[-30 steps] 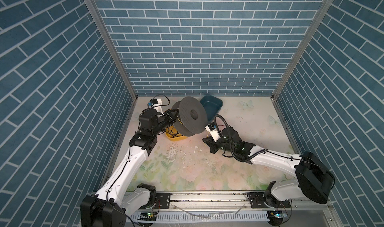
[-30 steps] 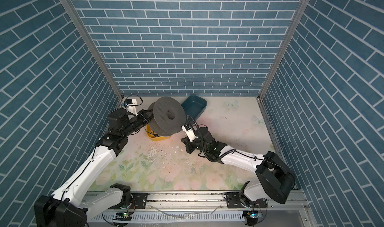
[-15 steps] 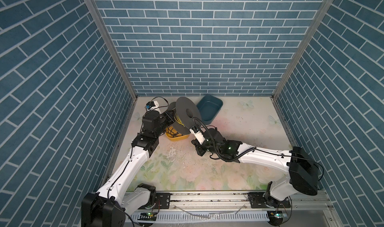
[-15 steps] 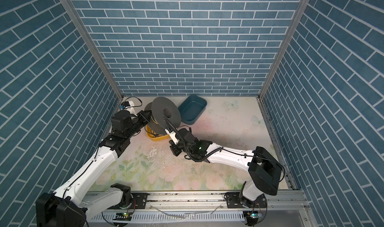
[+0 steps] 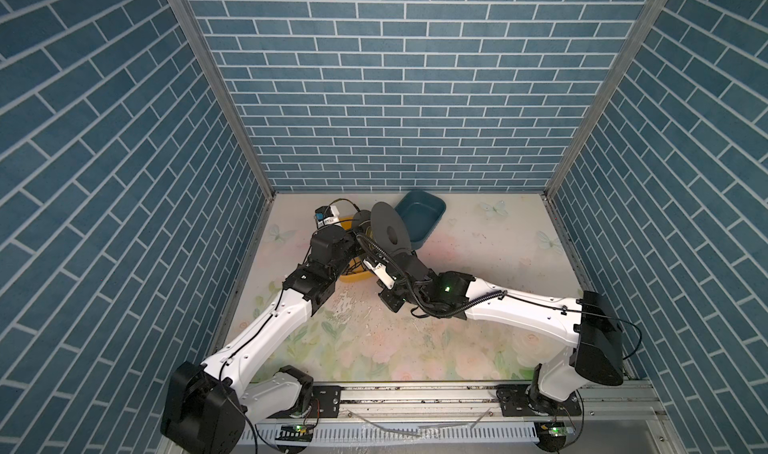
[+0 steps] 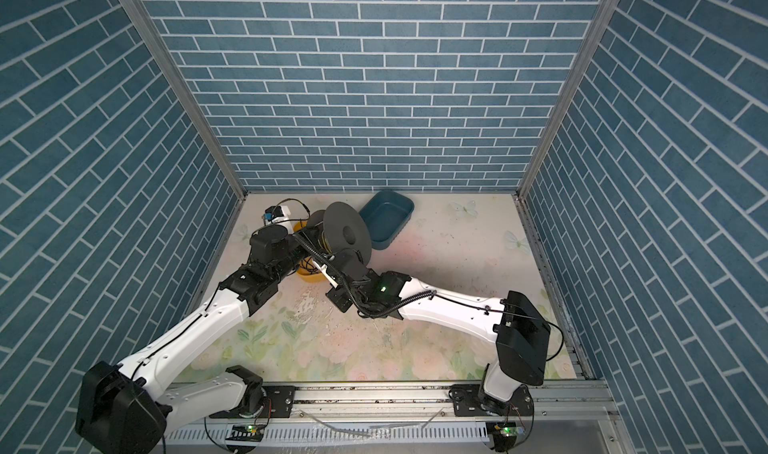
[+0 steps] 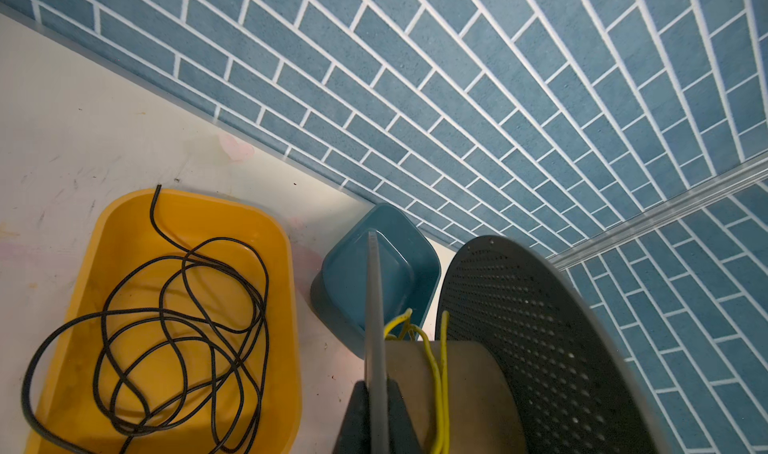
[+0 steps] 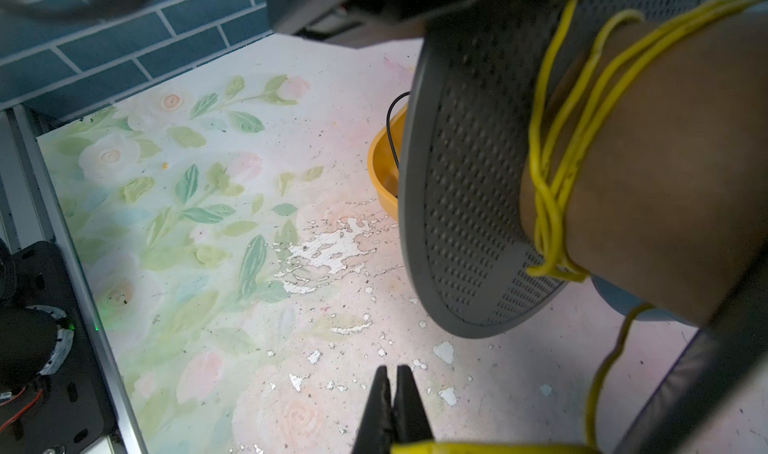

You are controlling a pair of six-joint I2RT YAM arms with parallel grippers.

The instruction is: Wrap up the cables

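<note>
The cables are thin yellow wire [image 8: 557, 182] looped loosely round the brown core [image 8: 665, 161] of a grey spool [image 5: 388, 232], also grey spool [image 6: 345, 234], held off the table at the back left. My left gripper [image 7: 376, 414] is shut on the edge of one thin spool flange [image 7: 376, 306], and yellow turns [image 7: 440, 373] lie on the core beside it. My right gripper [image 8: 392, 373] sits low under the spool, shut, with a yellow strand [image 8: 478, 447] pinched at the base of its fingers and running up to the core.
An orange tray [image 7: 187, 232] holding a tangle of black wire [image 7: 178, 315] sits under the spool, seen as an orange tray [image 5: 353, 275]. A dark blue tray [image 5: 419, 215] stands behind the spool near the back wall. The floral mat [image 8: 208, 223] is worn and flaking.
My right arm has swung left, from beside the spool to beneath it. The spool has turned from facing forward to more edge-on. Both grippers stayed shut.
</note>
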